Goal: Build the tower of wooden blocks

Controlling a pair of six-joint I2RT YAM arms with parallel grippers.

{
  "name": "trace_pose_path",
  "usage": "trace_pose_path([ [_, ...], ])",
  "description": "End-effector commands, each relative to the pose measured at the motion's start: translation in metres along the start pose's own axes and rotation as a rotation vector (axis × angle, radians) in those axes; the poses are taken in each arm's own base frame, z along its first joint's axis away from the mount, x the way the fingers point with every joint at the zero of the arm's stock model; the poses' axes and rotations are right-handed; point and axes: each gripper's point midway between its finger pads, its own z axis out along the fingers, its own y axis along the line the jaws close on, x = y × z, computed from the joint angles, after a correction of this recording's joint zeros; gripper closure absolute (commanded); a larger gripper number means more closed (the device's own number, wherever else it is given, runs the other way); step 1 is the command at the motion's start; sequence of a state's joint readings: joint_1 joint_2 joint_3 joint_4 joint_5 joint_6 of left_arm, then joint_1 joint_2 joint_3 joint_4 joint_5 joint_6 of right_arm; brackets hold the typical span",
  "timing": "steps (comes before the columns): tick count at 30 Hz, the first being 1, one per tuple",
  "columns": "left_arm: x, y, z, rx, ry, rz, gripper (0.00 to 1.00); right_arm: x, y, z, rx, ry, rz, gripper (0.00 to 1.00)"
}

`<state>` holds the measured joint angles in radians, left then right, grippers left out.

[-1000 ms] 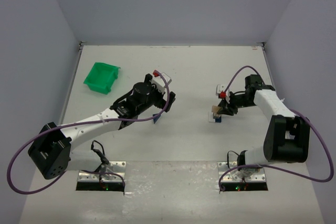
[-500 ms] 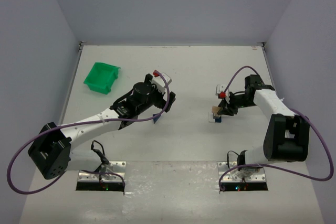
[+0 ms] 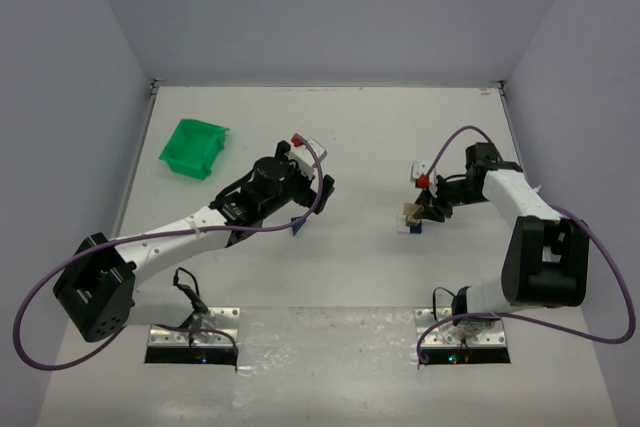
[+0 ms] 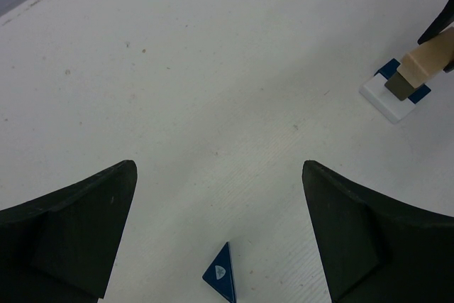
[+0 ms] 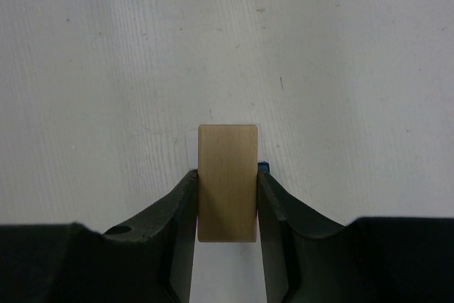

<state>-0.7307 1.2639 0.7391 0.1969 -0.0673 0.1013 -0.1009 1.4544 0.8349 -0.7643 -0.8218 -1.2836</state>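
A blue triangular wedge (image 4: 221,274) lies on the white table, also seen in the top view (image 3: 297,228). My left gripper (image 4: 220,239) is open and empty, hovering above the wedge with its jaws spread wide on either side of it; it also shows in the top view (image 3: 310,205). My right gripper (image 5: 227,175) is opening around a tan block (image 5: 227,182) over a small white tile with blue blocks (image 4: 391,98). A sliver of blue (image 5: 264,167) shows beside the block. The tan block also shows in the top view (image 3: 410,211).
A green plastic bin (image 3: 193,147) stands at the far left of the table. Grey walls close in the table on three sides. Purple cables loop from both arms near their bases.
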Motion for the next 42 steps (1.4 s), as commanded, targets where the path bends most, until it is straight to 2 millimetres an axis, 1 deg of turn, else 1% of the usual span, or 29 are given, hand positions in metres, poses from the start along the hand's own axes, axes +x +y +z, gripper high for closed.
trace_pose_path([
  [1, -0.027, -0.001, -0.005, 0.001, -0.075, 0.003, 0.0, -0.011, -0.01, -0.002, 0.013, -0.019, -0.045, 0.62],
  [7, -0.027, -0.001, -0.005, 0.004, -0.078, 0.003, 0.0, -0.013, -0.01, -0.002, 0.015, -0.026, -0.05, 0.55],
  [11, -0.027, -0.001, -0.005, 0.002, -0.077, 0.002, 0.0, -0.015, -0.01, -0.003, 0.012, -0.028, -0.054, 0.53],
  [16, -0.029, -0.001, -0.007, 0.007, -0.083, 0.002, 0.0, -0.019, -0.012, -0.005, 0.022, -0.033, -0.065, 0.4],
  [18, -0.03, -0.002, -0.007, 0.011, -0.088, -0.001, 0.0, -0.023, -0.013, -0.006, 0.025, -0.043, -0.069, 0.28],
  [20, -0.031, -0.005, -0.008, 0.027, -0.092, -0.004, 0.0, -0.028, -0.015, -0.008, 0.033, -0.047, -0.076, 0.07],
  [21, -0.032, -0.006, -0.008, 0.033, -0.093, -0.005, 0.0, -0.029, -0.016, -0.009, 0.038, -0.05, -0.08, 0.01],
  [25, -0.032, -0.006, -0.009, 0.03, -0.1, -0.01, 0.0, -0.038, -0.017, -0.012, 0.055, -0.062, -0.11, 0.01],
  [29, -0.033, -0.004, -0.01, 0.014, -0.102, -0.034, 0.0, -0.053, -0.016, -0.016, 0.062, -0.077, -0.168, 0.01],
  [30, -0.034, -0.002, -0.011, 0.004, -0.104, -0.051, 0.0, -0.057, -0.016, -0.016, 0.067, -0.086, -0.183, 0.01],
  [32, -0.035, 0.004, -0.013, -0.039, -0.112, -0.081, 0.0, -0.073, -0.019, -0.019, 0.1, -0.119, -0.223, 0.01],
  [35, -0.034, 0.023, -0.02, -0.16, -0.126, -0.188, 0.0, -0.101, -0.024, -0.023, 0.153, -0.201, -0.264, 0.01],
  [36, -0.033, 0.03, -0.024, -0.203, -0.132, -0.227, 0.0, -0.11, -0.029, -0.027, 0.178, -0.224, -0.265, 0.01],
  [37, -0.03, 0.033, -0.026, -0.225, -0.132, -0.259, 0.0, -0.123, -0.036, -0.031, 0.205, -0.253, -0.263, 0.01],
  [40, -0.031, 0.045, -0.037, -0.314, -0.154, -0.4, 0.0, -0.163, -0.048, -0.038, 0.241, -0.357, -0.23, 0.01],
  [41, -0.025, 0.048, -0.04, -0.347, -0.132, -0.436, 0.0, -0.18, -0.057, -0.045, 0.272, -0.403, -0.191, 0.01],
  [42, -0.028, 0.05, -0.044, -0.365, -0.14, -0.503, 0.0, -0.188, -0.058, -0.043, 0.267, -0.422, -0.18, 0.01],
])
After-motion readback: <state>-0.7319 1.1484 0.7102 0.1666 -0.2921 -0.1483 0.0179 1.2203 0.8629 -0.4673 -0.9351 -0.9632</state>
